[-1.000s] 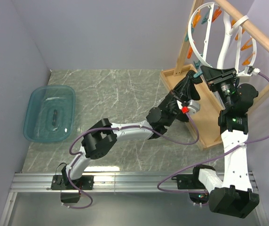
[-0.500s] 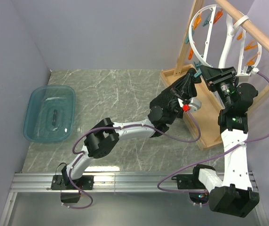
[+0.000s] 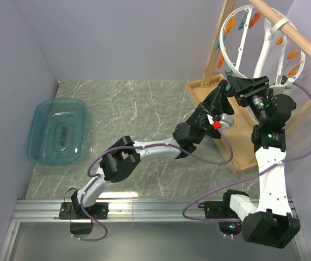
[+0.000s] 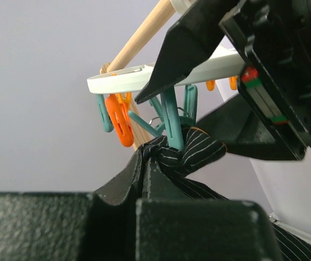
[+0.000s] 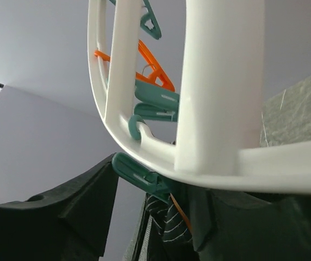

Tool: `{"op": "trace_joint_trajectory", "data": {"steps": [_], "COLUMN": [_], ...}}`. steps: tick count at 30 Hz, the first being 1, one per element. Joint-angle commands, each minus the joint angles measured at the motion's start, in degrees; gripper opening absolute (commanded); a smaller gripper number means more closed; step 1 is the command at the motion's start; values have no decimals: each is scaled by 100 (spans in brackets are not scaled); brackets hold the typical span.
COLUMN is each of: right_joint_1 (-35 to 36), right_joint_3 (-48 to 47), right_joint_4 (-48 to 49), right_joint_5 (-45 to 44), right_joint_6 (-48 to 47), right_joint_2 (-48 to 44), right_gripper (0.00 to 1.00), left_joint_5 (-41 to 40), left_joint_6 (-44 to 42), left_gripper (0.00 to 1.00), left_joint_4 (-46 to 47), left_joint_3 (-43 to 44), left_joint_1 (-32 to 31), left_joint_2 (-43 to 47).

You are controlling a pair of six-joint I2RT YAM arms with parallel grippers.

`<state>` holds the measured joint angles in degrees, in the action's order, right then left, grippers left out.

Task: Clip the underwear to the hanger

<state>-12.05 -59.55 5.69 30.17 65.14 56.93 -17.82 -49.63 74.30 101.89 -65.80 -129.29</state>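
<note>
The right hand [image 3: 230, 87] has widened; one teal clothespin [image 4: 169, 122] grips the underwear [image 4: 194, 153].

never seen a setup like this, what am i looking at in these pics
Two robot arms are bolted to a grey marble-look table, each ending in a two-finger gripper. The wide picture looks down from above; the other two come from cameras on each wrist. On the table sit a see-through teal plastic tub and a wooden rack carrying a white round plastic hanger. The left gripper is shut on black pinstriped underwear, held up at a teal clothespin. The right gripper straddles that pin; whether it presses it is unclear.
</note>
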Motion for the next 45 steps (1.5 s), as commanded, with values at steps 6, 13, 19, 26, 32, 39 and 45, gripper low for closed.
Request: {"op": "trace_joint_trajectory", "data": {"steps": [6, 13, 19, 26, 32, 39, 45], "right_joint_1": [-69, -174, -332, -587, -667, -675, -675], "right_joint_3": [14, 22, -30, -57, -21, -57, -30], "right_joint_4": [-455, -517, -710, -1096, -1193, -1571, -1896], "right_joint_5": [314, 296, 296, 428, 594, 648, 507], "right_joint_6": [139, 7, -317, -845, -1258, -1803, -2268], "right_joint_2": [126, 73, 12, -85, -173, -217, -331], "right_gripper": [63, 63, 63, 66, 70, 80, 90], "left_joint_5": [235, 271, 200, -212, -582, -337, 560], "left_joint_6": [366, 462, 541, 1498, 2913, 4546, 5882], "left_gripper": [13, 38, 55, 71, 75, 83, 90], "left_joint_4": [1420, 1333, 1306, 508, -1294, -3718, -5811], "left_joint_3": [-89, -424, -801, -1943, -2831, -2938, -2499], "left_joint_1": [6, -29, -73, -144, -144, 23, 497], "left_joint_2": [273, 405, 615, 1660, 2821, 3726, 4044]}}
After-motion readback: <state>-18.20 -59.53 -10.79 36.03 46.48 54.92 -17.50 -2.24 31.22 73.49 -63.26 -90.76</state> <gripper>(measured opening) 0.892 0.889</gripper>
